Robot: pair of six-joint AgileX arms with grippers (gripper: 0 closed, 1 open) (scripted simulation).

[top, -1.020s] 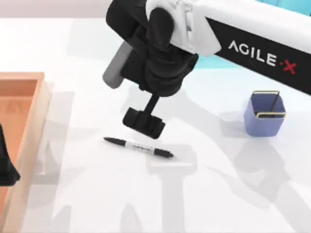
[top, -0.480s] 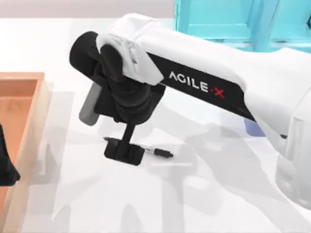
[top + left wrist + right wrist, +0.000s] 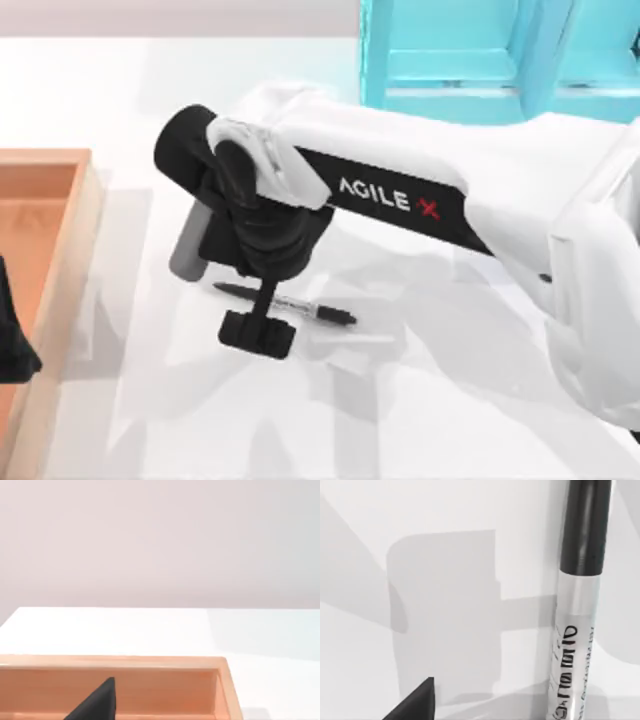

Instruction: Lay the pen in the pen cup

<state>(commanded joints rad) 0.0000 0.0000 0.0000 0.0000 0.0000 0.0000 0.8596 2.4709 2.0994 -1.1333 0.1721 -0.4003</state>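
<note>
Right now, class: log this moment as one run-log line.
right tool: over black-capped white-barrelled pen, which lies flat on white table | left arm: parked by orange-brown wooden tray

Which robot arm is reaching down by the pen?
The right arm: its right gripper hangs over the slim black-and-white pen lying on the white table. The left gripper is parked over the orange-brown wooden tray.

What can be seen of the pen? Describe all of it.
The pen is slim, with black ends and a glossy white-grey barrel bearing dark print. It lies flat on the white table, left of centre, running roughly left to right. The right gripper hangs over its middle, hiding part of the barrel. Whether the gripper touches it cannot be told.
</note>
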